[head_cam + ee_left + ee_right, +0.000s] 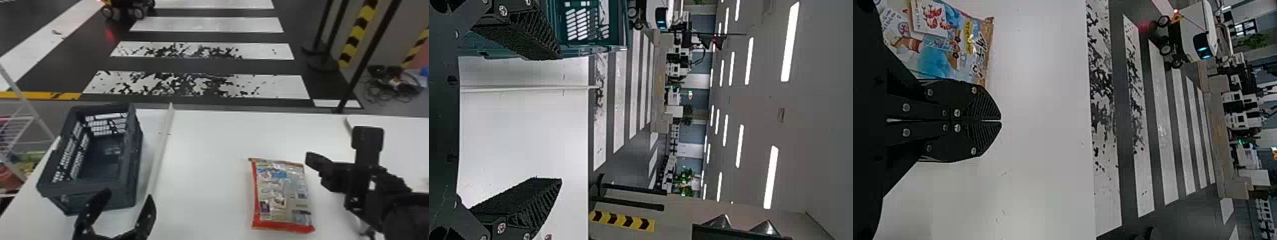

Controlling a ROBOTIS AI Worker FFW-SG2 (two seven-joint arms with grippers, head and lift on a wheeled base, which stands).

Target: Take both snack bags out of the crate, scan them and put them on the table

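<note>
Right of the crate [131,159], the snack bag [282,194] is lying lengthwise away from me on the table [207,153]; left pincer [127,195] gaping, right pincer [311,159] sitting closed, striped floor [204,65] stretching beyond.

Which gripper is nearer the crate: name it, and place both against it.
Left. The left gripper hangs open by the near end of the crate; the right gripper, shut, is far to its right, past the snack bag.
</note>
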